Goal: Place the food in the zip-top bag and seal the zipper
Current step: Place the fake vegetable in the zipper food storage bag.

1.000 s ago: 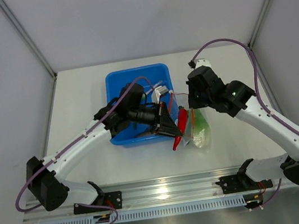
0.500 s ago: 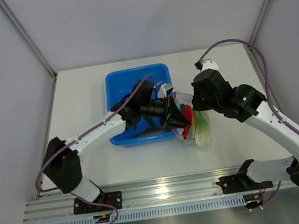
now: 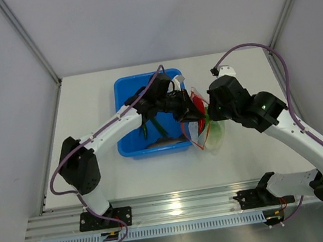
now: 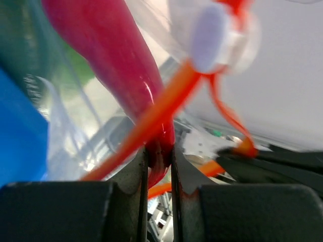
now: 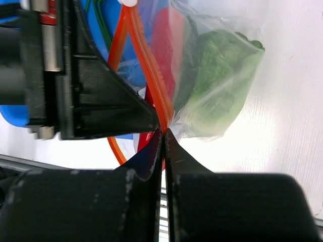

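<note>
The zip-top bag (image 3: 203, 133) hangs between the two hands just beside the right wall of the blue bin (image 3: 123, 90), over the white surface (image 3: 86, 108). I cannot tell whether its bottom touches the surface.

The left hand (image 3: 189, 109) reaches across the bin from the left. In its wrist view its fingers are clamped on the narrow end of the red chili (image 4: 126, 65), whose thicker body points up and away from the hand. The orange-red zipper (image 4: 166, 101) runs diagonally across the front of the chili. A small white slider (image 4: 209, 35) sits on the strip above (blurred, so its detail is unclear).

The right hand (image 3: 211, 113) comes in from the right. In its wrist view the fingertips meet tightly on the zipper (image 5: 146, 55), where the strip comes down to the bag's edge. The black body of the left hand is just beside them. Behind the clear plastic lies the green leafy cabbage (image 5: 217, 80), low in the bag on the right. The chili shows as a red shape beside it, closer to the mouth.

Dark green pods (image 3: 153, 125) lie in the bin.
</note>
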Controlling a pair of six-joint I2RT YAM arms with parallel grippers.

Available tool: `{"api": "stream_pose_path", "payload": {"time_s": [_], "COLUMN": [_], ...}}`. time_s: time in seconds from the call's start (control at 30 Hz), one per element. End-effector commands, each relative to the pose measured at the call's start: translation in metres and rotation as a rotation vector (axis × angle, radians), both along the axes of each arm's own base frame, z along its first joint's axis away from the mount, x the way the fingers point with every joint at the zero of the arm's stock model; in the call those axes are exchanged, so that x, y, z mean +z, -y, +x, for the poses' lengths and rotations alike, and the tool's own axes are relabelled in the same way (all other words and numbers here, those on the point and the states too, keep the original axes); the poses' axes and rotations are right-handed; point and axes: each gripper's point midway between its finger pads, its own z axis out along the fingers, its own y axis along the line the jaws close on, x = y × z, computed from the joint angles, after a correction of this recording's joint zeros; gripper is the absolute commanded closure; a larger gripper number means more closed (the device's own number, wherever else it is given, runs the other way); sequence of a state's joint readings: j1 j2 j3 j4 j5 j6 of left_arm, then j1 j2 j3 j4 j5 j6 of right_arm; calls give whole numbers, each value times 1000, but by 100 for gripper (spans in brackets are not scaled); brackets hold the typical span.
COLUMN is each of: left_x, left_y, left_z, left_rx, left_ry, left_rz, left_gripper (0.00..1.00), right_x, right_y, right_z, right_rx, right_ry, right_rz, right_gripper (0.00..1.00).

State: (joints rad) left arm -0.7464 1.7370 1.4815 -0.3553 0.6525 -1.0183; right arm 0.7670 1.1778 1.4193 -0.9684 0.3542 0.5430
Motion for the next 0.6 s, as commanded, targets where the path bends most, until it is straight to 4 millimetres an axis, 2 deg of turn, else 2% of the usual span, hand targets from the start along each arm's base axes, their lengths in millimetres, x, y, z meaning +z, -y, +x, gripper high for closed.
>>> {"api": "stream_pose_path", "payload": {"time_s": [0.0,0.1,0.2,0.23,0.27,0.33,0.37,0.4,0.5,0.57], "left_x": [-14,-30,-49,-51,-56,-60,-57,-63,-62,-57], "left_y": [4,8,3,3,1,1,3,2,4,2], "left_z": [6,5,15,17,18,21,22,21,15,10], "left_rx": [13,3,44,51,51,49,39,33,-2,-24], "left_ry": [58,72,98,111,125,142,162,153,153,182], "left_rz": [62,122,193,208,229,244,244,263,255,261], "left_gripper": [99,100,96,93,83,73,64,62,59,50], "right_x": [11,12,12,12,12,13,14,14,15,17], "right_y": [-6,-10,-14,-16,-16,-17,-17,-17,-15,-9], "right_z": [2,3,5,6,6,7,7,8,8,9], "right_rx": [-4,5,13,14,13,16,16,14,12,-4], "right_ry": [33,29,25,23,22,23,25,23,23,22], "right_rz": [47,56,65,65,63,66,67,69,66,60], "right_gripper": [100,100,100,100,100,100,100,100,100,100]}}
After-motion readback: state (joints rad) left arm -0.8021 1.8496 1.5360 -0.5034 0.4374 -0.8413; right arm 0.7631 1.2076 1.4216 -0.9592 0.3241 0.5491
